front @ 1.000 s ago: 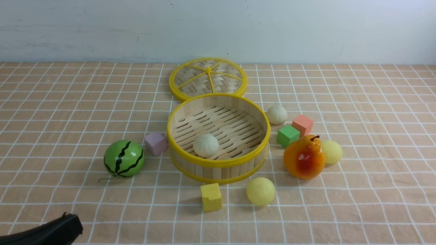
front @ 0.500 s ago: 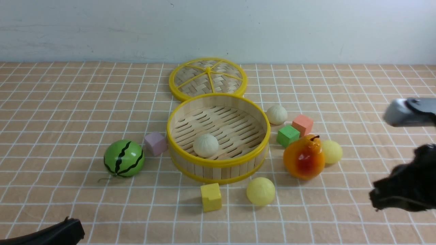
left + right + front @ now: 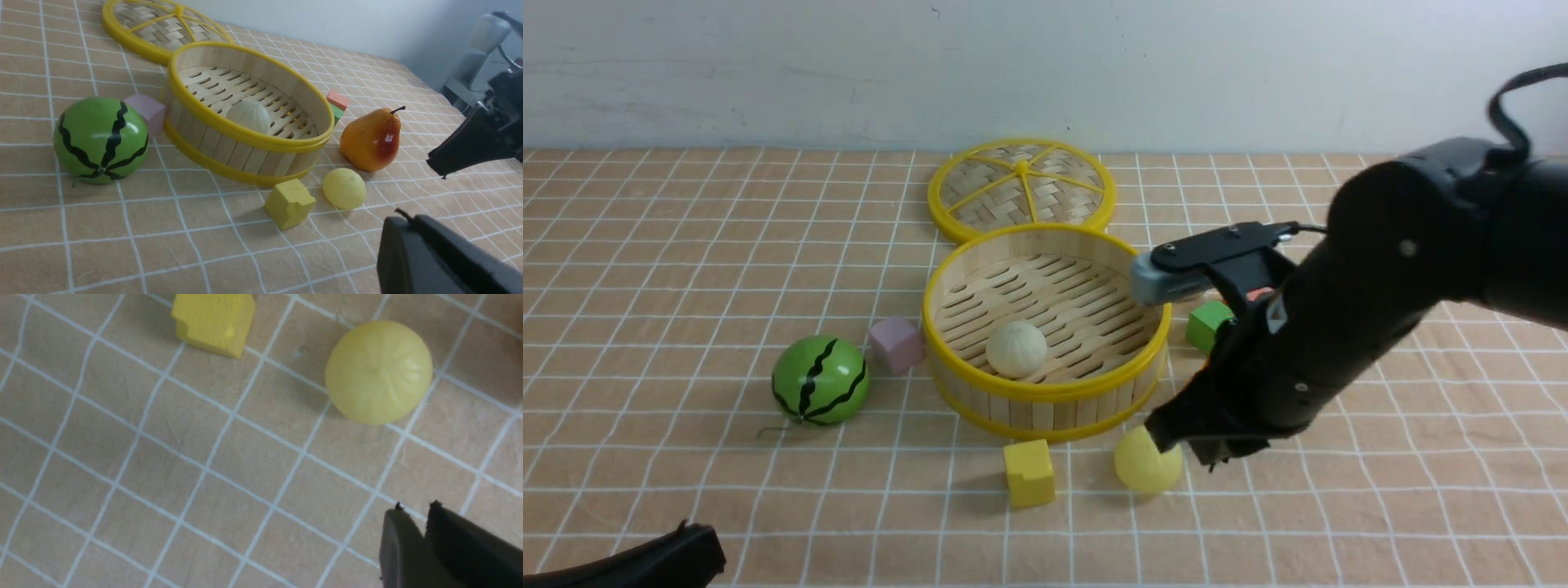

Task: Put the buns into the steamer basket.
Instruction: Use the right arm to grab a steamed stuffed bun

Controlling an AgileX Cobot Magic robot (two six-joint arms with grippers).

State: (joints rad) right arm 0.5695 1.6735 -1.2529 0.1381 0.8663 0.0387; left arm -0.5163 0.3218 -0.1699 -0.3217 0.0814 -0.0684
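Black right pincer (image 3: 1186,447): fingers drawn almost together, holding nothing, poised low over the checked orange cloth (image 3: 768,245).

- Just beside its tips: pale yellow soft round bun (image 3: 1142,469), lying on the cloth, not gripped.
- A little farther out on the same side: yellow foam cube (image 3: 1029,472).
- Beyond the bun: round bamboo-slat steamer basket with yellow rims (image 3: 1045,394), with one off-white pleated bun (image 3: 1016,349) on its floor.

Step in hand, as judged: approach to the yellow bun. Next the fingers need to spread, straddle it, close softly and lift it over the rim.

Hidden: anything behind the right arm. Black left pincer (image 3: 674,554): cut off at the frame edge, fingers shut.
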